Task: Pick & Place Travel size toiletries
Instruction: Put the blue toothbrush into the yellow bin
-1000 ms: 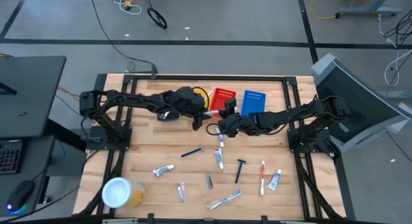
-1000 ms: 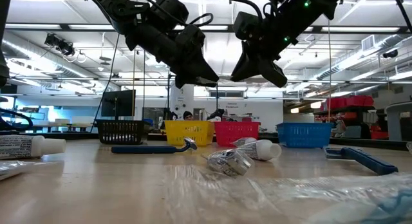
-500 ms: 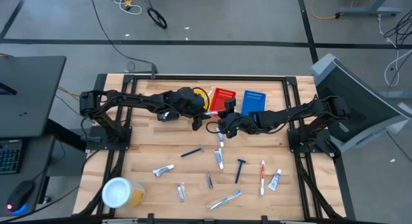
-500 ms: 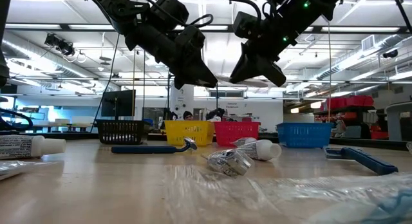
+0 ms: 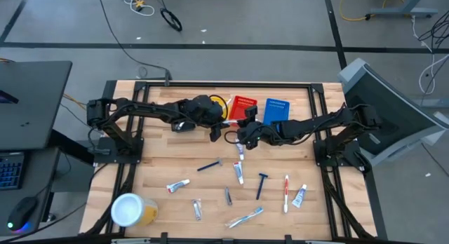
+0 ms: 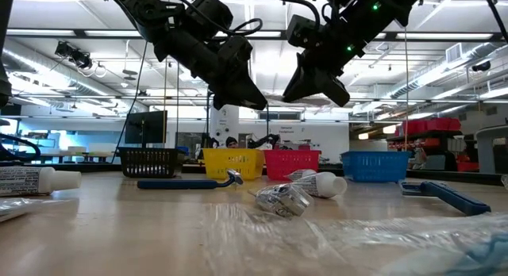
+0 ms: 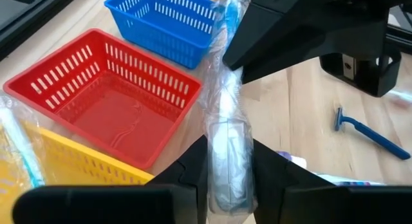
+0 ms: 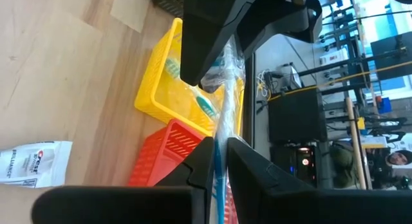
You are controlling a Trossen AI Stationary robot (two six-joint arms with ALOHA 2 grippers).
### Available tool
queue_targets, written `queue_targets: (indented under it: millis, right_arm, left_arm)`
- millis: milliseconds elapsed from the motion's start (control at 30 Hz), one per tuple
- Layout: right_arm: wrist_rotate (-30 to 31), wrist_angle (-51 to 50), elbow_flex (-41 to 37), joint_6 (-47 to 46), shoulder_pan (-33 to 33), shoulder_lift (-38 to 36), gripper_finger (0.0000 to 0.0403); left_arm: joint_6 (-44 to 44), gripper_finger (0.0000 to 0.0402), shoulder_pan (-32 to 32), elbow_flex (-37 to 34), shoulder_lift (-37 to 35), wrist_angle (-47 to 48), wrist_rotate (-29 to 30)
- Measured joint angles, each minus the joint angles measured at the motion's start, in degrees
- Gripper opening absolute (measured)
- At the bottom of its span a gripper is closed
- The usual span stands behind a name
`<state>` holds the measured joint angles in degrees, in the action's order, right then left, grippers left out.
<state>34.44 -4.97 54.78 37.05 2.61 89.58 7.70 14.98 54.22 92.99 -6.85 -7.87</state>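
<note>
A toothbrush in clear wrap hangs in the air between both grippers, in front of the yellow basket and red basket. My left gripper is shut on one end and my right gripper on the other. In the low view the toothbrush spans the gap between them, well above the table. Other toiletries lie flat on the wood: a blue razor, a white tube, a second razor, a toothbrush, tubes, and silvery packets. My left gripper pinches the wrapped toothbrush's near end between its two fingers, which lie along its length. The toothbrush is lifted clear and runs straight out from the fingers toward the other gripper. My right gripper pinches the opposite end of the toothbrush between its two fingers, coming level from the table's right. The shaft runs straight ahead into the left gripper's fingers, clear of the table.
A blue basket stands right of the red one, and a black basket at the far left of the row. The yellow basket holds a wrapped toothbrush. A white-lidded yellow tub stands at the near left.
</note>
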Motion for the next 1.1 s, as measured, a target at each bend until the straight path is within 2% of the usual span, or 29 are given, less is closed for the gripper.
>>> queue_targets:
  millis: [567,833,1100]
  right_arm:
    - [-2.36,0.51,0.0,-3.19,-1.93,0.0,0.0044]
    - [-0.28,2.99,0.0,-2.46,-2.69,0.0,0.0044]
    - [-2.44,4.79,-0.02,-4.94,-4.35,0.0,0.0044]
  left_arm:
    - [0.66,0.0084,0.18,0.0,0.0,0.14,1.56]
    - [0.66,0.0078,0.96,0.11,-0.03,-0.21,4.04]
    - [0.66,0.0078,2.67,0.15,-0.11,1.04,4.07]
